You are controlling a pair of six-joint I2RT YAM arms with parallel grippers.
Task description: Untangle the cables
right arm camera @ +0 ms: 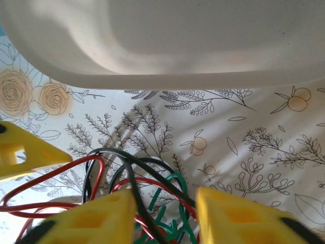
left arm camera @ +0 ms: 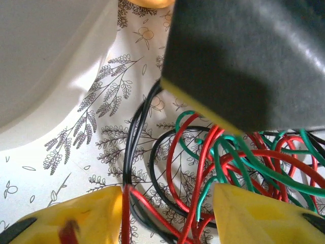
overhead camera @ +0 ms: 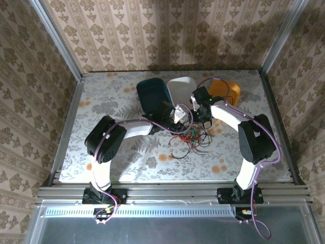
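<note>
A tangle of red, green and black cables (overhead camera: 190,134) lies on the floral table just in front of the bins. My left gripper (left arm camera: 167,216) is open over its left part. Its yellow fingers (left arm camera: 76,218) stand wide apart, with black, red and green strands (left arm camera: 203,168) running through the gap. From the right, my right gripper (right arm camera: 165,218) is open too, low over the tangle. Black, red and green loops (right arm camera: 152,178) pass between its yellow fingertips (right arm camera: 244,218). In the top view the left gripper (overhead camera: 175,119) and right gripper (overhead camera: 203,119) nearly meet.
Three bins stand behind the tangle: dark teal (overhead camera: 152,94), white (overhead camera: 182,89) and orange (overhead camera: 226,91). The white bin's wall (right arm camera: 177,40) is close ahead of the right gripper. The right arm's dark body (left arm camera: 249,61) looms over the cables in the left wrist view.
</note>
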